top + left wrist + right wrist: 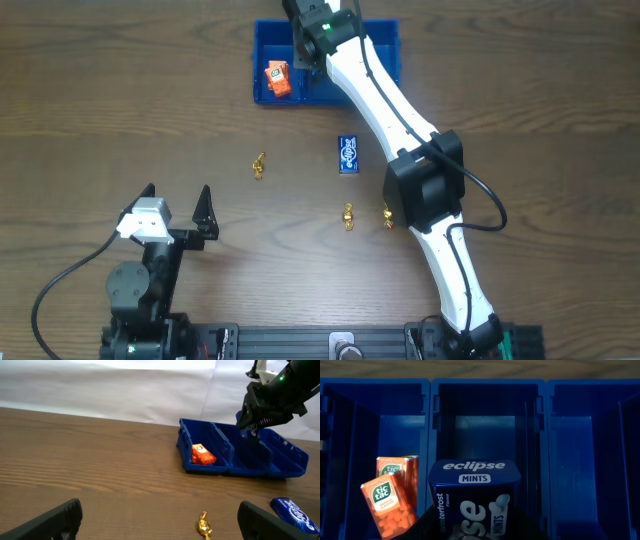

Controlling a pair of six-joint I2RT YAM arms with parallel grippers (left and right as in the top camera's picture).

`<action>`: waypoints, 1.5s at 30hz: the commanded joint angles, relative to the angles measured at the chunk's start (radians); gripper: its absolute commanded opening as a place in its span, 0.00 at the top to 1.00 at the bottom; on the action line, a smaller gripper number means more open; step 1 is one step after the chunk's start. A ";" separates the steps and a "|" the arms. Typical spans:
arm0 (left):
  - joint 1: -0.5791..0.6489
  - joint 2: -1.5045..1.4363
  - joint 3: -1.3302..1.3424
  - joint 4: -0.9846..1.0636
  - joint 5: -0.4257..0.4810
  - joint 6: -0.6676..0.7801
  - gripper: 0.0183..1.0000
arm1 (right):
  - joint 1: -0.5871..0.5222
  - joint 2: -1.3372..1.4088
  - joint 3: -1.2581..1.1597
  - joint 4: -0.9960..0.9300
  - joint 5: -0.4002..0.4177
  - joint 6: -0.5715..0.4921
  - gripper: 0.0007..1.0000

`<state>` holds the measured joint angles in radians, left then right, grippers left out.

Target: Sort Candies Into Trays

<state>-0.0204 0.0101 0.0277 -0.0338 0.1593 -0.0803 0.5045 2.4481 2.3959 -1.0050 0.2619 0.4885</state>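
Note:
A blue tray [262, 40] with three compartments stands at the table's far side. Two orange candy boxes [390, 500] lie in its left compartment [278, 79]. My right gripper [303, 55] is above the tray, shut on a blue mint tin [475, 490] that hangs over the middle compartment. On the table lie a blue mint packet [347, 153] and three gold-wrapped candies [259, 165] [348, 216] [388, 215]. My left gripper [178, 200] stands open near the front left, holding nothing.
The tray's right compartment [585, 450] holds nothing. The right arm [400, 130] stretches diagonally across the table's middle, to the right of the gold candies. Bare wood lies to the left and far right.

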 commanded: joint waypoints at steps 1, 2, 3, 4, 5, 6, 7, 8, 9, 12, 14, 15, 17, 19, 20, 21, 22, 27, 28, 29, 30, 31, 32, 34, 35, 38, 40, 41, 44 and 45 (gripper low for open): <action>0.005 -0.006 -0.023 -0.028 0.021 0.006 0.00 | -0.012 0.012 0.011 -0.011 0.007 0.001 0.76; 0.005 -0.006 -0.023 -0.028 0.021 0.006 0.00 | -0.012 0.014 0.011 -0.015 0.007 0.001 0.76; 0.005 -0.006 -0.023 -0.028 0.021 0.006 0.00 | -0.013 0.015 0.011 -0.021 0.007 0.001 0.75; 0.005 -0.006 -0.023 -0.028 0.021 0.006 0.00 | -0.013 0.015 0.010 -0.026 0.007 0.001 0.75; 0.005 -0.006 -0.023 -0.028 0.021 0.006 0.00 | -0.013 0.016 0.010 -0.032 0.008 0.001 0.73; 0.005 -0.006 -0.023 -0.028 0.021 0.006 0.00 | -0.013 0.016 0.010 -0.037 0.010 0.000 0.68; 0.005 -0.006 -0.023 -0.028 0.021 0.006 0.00 | -0.013 0.016 0.010 -0.041 0.010 0.000 0.58; 0.005 -0.006 -0.023 -0.028 0.021 0.006 0.00 | -0.013 0.016 0.010 -0.047 0.010 0.000 0.43; 0.005 -0.006 -0.023 -0.028 0.021 0.006 0.00 | -0.013 0.016 0.010 -0.049 0.010 0.000 0.30; 0.005 -0.006 -0.023 -0.028 0.021 0.006 0.00 | -0.023 0.001 0.010 -0.068 -0.020 0.001 0.02; 0.005 -0.006 -0.023 -0.028 0.021 0.006 0.00 | -0.023 -0.038 0.010 -0.121 -0.020 0.000 0.00; 0.005 -0.006 -0.023 -0.028 0.021 0.006 0.00 | -0.023 -0.069 0.010 -0.170 -0.024 0.000 0.00; 0.005 -0.006 -0.023 -0.028 0.021 0.006 0.00 | -0.016 -0.111 0.010 -0.274 -0.048 0.001 0.00; 0.005 -0.006 -0.023 -0.028 0.021 0.006 0.00 | -0.003 -0.130 0.010 -0.378 -0.058 0.009 0.00; 0.005 -0.006 -0.023 -0.028 0.021 0.006 0.00 | 0.006 -0.131 0.010 -0.416 -0.062 0.013 0.00; 0.005 -0.006 -0.023 -0.028 0.021 0.006 0.00 | 0.015 -0.131 0.006 -0.439 -0.066 0.012 0.00; 0.005 -0.006 -0.023 -0.028 0.021 0.006 0.00 | 0.029 -0.132 -0.005 -0.465 -0.070 0.012 0.00; 0.005 -0.006 -0.023 -0.028 0.021 0.006 0.00 | 0.064 -0.137 -0.046 -0.563 -0.089 0.038 0.00; 0.005 -0.006 -0.023 -0.028 0.021 0.006 0.00 | 0.067 -0.139 -0.065 -0.569 -0.100 0.038 0.00; 0.005 -0.006 -0.023 -0.028 0.021 0.006 0.00 | 0.069 -0.143 -0.105 -0.567 -0.114 0.038 0.00; 0.005 -0.006 -0.023 -0.028 0.021 0.006 0.00 | 0.070 -0.154 -0.156 -0.552 -0.125 0.038 0.00; 0.005 -0.006 -0.023 -0.028 0.021 0.006 0.00 | 0.070 -0.167 -0.208 -0.530 -0.134 0.038 0.00; 0.005 -0.006 -0.023 -0.028 0.021 0.006 0.00 | 0.069 -0.193 -0.285 -0.489 -0.143 0.039 0.00; 0.005 -0.006 -0.023 -0.028 0.021 0.006 0.00 | 0.066 -0.305 -0.534 -0.325 -0.195 0.038 0.00; 0.005 -0.006 -0.023 -0.028 0.021 0.006 0.00 | 0.062 -0.348 -0.624 -0.264 -0.220 0.039 0.00; 0.005 -0.006 -0.023 -0.028 0.021 0.006 0.00 | 0.053 -0.399 -0.766 -0.166 -0.246 0.043 0.00; 0.005 -0.006 -0.023 -0.028 0.021 0.006 0.00 | 0.034 -0.393 -0.798 -0.136 -0.245 0.042 0.00; 0.005 -0.006 -0.023 -0.028 0.021 0.006 0.00 | 0.024 -0.391 -0.814 -0.113 -0.246 0.042 0.00; 0.005 -0.006 -0.023 -0.028 0.021 0.006 0.00 | -0.008 -0.386 -0.829 -0.069 -0.246 0.042 0.00; 0.005 -0.006 -0.023 -0.028 0.021 0.006 0.00 | -0.012 -0.383 -0.829 -0.060 -0.246 0.042 0.00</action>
<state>-0.0204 0.0101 0.0277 -0.0338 0.1593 -0.0799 0.5217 2.0659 1.5745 -1.0855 0.0208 0.5159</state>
